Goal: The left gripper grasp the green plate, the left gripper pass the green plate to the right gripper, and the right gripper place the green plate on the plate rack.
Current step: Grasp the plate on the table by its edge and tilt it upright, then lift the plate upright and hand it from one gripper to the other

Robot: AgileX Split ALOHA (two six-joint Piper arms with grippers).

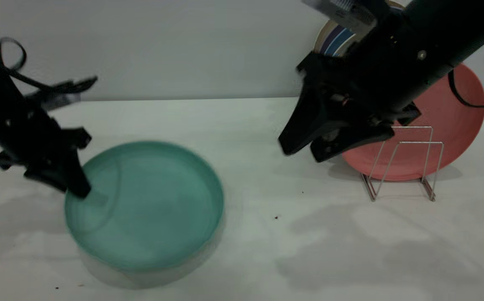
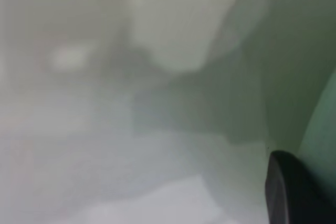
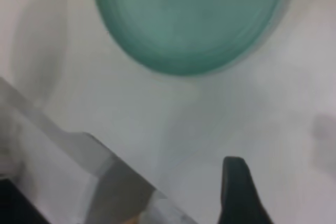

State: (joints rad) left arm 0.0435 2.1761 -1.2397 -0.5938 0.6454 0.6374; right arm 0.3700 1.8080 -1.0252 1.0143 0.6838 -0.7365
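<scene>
The green plate point(image 1: 149, 205) is held at its left rim by the closed jaws of the left gripper point(image 1: 78, 190). The right gripper point(image 1: 302, 152) hangs apart, jaws open and empty.

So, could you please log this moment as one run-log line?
phase: grasp | left gripper on near-left rim of green plate | right gripper hanging before plate rack | pink plate already racked

Green plate point(image 1: 149, 205) is showing matte teal-green, uniform, no pattern. Left gripper point(image 1: 72, 184) and right gripper point(image 1: 300, 148) are both showing black. Plate rack point(image 1: 405, 167) is reading as thin silver wire. Pink plate point(image 1: 446, 125) is showing plain salmon. Striped plate point(image 1: 334, 39) is showing cream with blue bands. Table point(image 1: 308, 242) is appearing off-white.
</scene>
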